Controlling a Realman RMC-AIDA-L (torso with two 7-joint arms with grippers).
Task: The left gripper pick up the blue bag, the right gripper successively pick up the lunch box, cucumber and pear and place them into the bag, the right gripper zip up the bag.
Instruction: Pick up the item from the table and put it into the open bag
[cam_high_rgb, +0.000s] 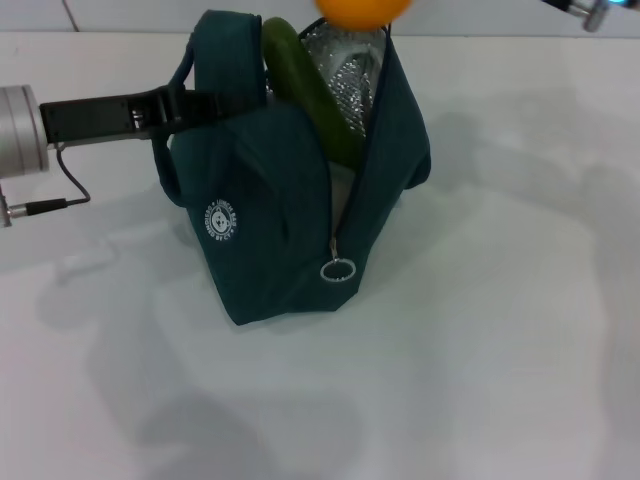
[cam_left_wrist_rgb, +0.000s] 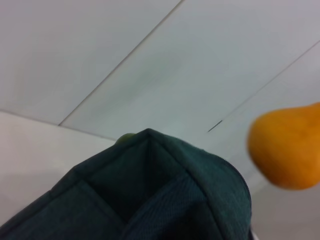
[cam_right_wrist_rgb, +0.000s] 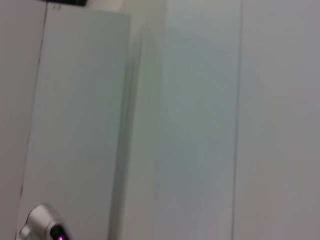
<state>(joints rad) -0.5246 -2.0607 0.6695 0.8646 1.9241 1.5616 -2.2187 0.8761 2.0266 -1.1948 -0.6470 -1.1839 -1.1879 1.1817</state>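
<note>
The blue bag (cam_high_rgb: 290, 210) stands upright on the white table with its mouth open and its silver lining showing. My left gripper (cam_high_rgb: 178, 108) reaches in from the left, shut on one of the bag's loop handles. Leaning out of the mouth is the dark green cucumber (cam_high_rgb: 310, 90). The orange pear (cam_high_rgb: 362, 8) hangs in the air just above the opening, cut off by the top edge; what holds it is out of frame. The left wrist view shows the bag (cam_left_wrist_rgb: 150, 195), the cucumber's tip (cam_left_wrist_rgb: 126, 137) and the pear (cam_left_wrist_rgb: 287, 147). The lunch box is hidden.
The ring zip pull (cam_high_rgb: 337, 270) hangs low on the bag's front, with the zip undone above it. A metal part of the right arm (cam_high_rgb: 590, 12) shows at the top right corner. White table (cam_high_rgb: 500, 350) surrounds the bag.
</note>
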